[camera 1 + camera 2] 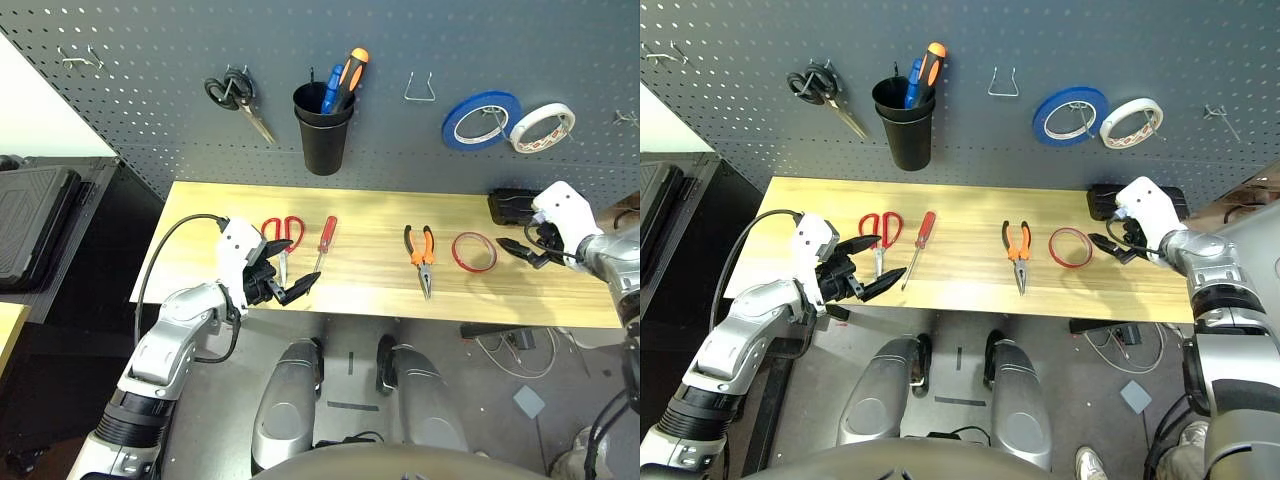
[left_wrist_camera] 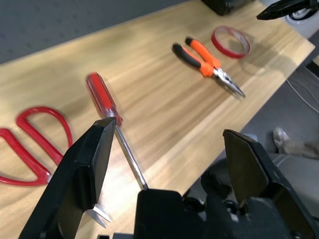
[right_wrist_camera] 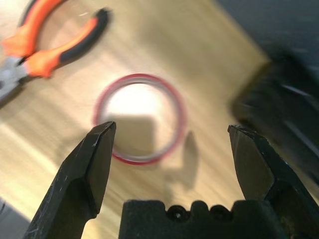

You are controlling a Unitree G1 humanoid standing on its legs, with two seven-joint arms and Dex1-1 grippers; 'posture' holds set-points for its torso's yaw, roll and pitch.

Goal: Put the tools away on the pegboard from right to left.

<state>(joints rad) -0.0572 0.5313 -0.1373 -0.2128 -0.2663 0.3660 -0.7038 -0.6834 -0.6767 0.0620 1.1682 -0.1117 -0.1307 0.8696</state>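
Observation:
Four tools lie in a row on the wooden table point(image 1: 370, 285): red-handled scissors point(image 1: 282, 235), a red-handled screwdriver point(image 1: 324, 240), orange-and-black pliers point(image 1: 422, 255) and a thin red tape ring point(image 1: 474, 251). The dark grey pegboard point(image 1: 400, 40) rises behind them. My right gripper point(image 1: 515, 250) hovers open just right of the ring point(image 3: 139, 118), fingers pointing at it, nothing between them. My left gripper point(image 1: 290, 270) stands open and empty over the table's front edge, beside the scissors blades and the screwdriver point(image 2: 107, 107) tip.
On the pegboard hang black-handled scissors point(image 1: 238, 98), a black cup point(image 1: 323, 128) holding screwdrivers, an empty wire hook point(image 1: 420, 88), a blue tape roll point(image 1: 481, 119) and a white tape roll point(image 1: 542, 127). A black box point(image 1: 515, 205) sits at the table's back right.

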